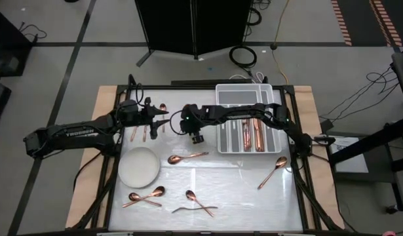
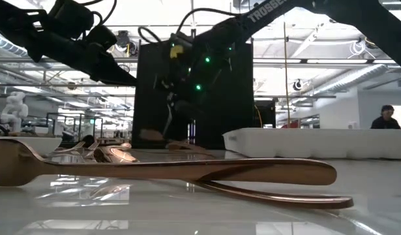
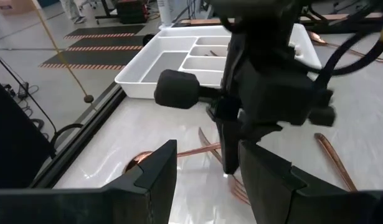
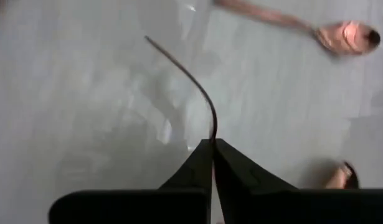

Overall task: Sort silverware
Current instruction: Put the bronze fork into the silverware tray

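silverware [image 1: 188, 158] scattered over the table [image 1: 240, 190], some already in the white tray [image 1: 245, 95].

one thin copper piece [image 4: 191, 81] hangs pinched edge-on in the right gripper [image 4: 212, 146], fingers pressed together on it, held above the table just left of the tray. loose spoons lie near the round plate [image 1: 139, 166], a crossed pair at the front edge, one spoon [image 1: 273, 172] off right. left gripper [image 1: 163, 122] fingers spread, hovering over the forks [image 1: 141, 132] at the back left.

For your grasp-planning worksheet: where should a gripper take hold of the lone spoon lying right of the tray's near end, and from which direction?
Grip the spoon mid-handle, from straight above, fingers straddling the handle's width. It lies flat and diagonal with bare table around it; the slim handle fits between fingers better than the wide bowl.
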